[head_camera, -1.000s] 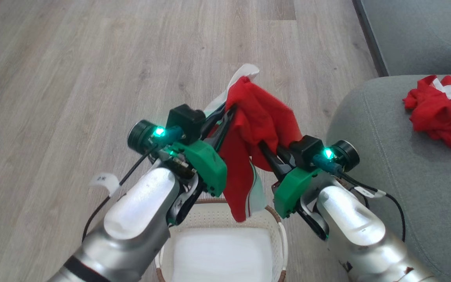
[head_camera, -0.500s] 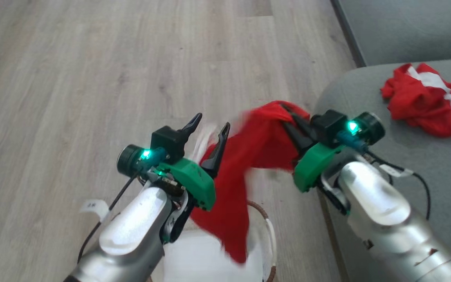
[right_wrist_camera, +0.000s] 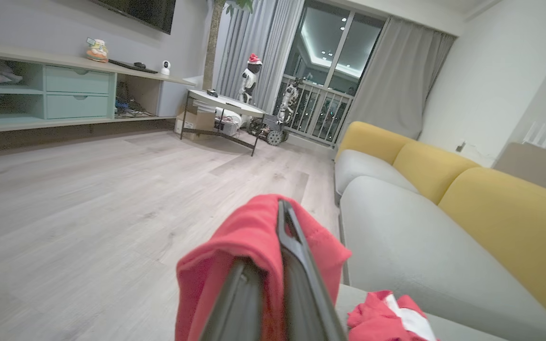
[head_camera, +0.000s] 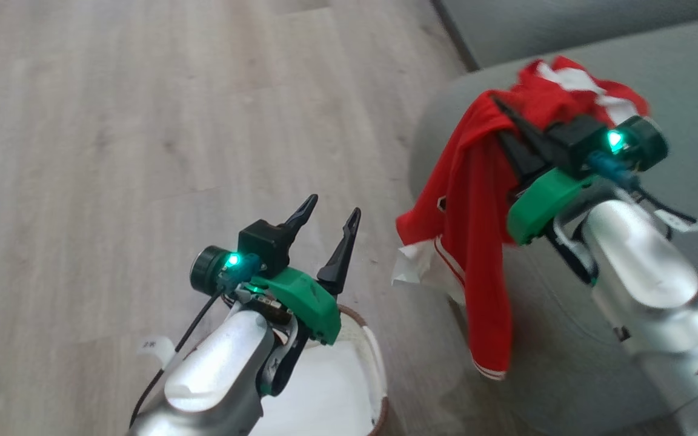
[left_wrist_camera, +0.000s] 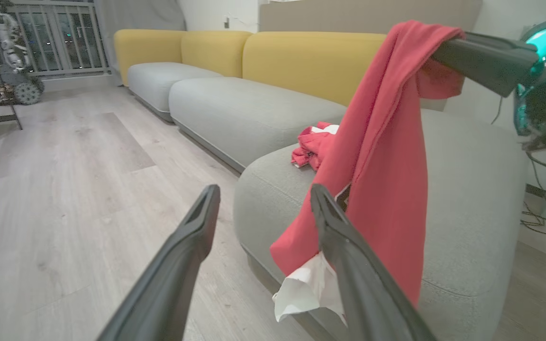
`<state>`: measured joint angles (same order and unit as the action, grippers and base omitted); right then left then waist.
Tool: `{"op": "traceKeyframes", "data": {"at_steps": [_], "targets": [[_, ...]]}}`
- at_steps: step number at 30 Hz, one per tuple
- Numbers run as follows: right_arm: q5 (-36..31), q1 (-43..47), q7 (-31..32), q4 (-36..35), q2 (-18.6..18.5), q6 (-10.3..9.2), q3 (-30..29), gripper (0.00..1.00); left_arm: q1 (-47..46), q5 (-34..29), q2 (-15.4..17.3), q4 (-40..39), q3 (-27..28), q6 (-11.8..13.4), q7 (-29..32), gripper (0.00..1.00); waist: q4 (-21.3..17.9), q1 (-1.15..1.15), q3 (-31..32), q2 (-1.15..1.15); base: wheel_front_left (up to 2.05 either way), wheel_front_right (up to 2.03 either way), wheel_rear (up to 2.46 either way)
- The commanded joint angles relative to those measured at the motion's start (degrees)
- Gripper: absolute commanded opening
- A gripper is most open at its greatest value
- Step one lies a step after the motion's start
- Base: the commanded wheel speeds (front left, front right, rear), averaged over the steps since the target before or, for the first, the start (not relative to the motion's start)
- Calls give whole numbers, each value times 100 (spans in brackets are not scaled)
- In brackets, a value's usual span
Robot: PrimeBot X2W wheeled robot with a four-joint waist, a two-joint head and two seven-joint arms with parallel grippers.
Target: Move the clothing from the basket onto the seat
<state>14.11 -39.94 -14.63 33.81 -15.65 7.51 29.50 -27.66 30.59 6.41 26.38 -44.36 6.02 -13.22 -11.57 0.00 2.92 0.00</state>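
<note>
Two red basketball garments with white trim (head_camera: pixel 476 200), one oval cream plastic basket (head_camera: pixel 375 363), two dark long-fingered grippers, the left gripper (head_camera: pixel 328 221) and the right gripper (head_camera: pixel 500 106), three grey-green fabric seat cushions (left_wrist_camera: pixel 249 113) and three yellow backrests (left_wrist_camera: pixel 311 61).

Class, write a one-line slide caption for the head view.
Right gripper holds a red garment at the edge of the seat; left gripper is open beside the basket.

Head camera looks down; both wrist cameras, seemingly low, share the seat (left_wrist_camera: pixel 462 180).
</note>
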Motion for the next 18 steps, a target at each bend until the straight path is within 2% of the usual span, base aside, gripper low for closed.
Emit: {"op": "traceKeyframes", "data": {"at_steps": [1, 10, 18], "targets": [[-3, -320, -19, -227, -34, -2, -22, 0, -220, -24, 34, -140, 183, -5, -71, 100, -332, 0, -116, 0, 0, 0, 0], [81, -660, 205, -566, -394, -2, -28, 0, -288, -169, -50, -137, 175, -104, -158, 100, -1056, 0, -392, 0, 0, 0, 0], [230, -792, 367, -791, -544, -2, -49, 0, -377, -284, -109, -97, 216, -167, -174, 100, -1177, 0, -581, 0, 0, 0, 0]]}}
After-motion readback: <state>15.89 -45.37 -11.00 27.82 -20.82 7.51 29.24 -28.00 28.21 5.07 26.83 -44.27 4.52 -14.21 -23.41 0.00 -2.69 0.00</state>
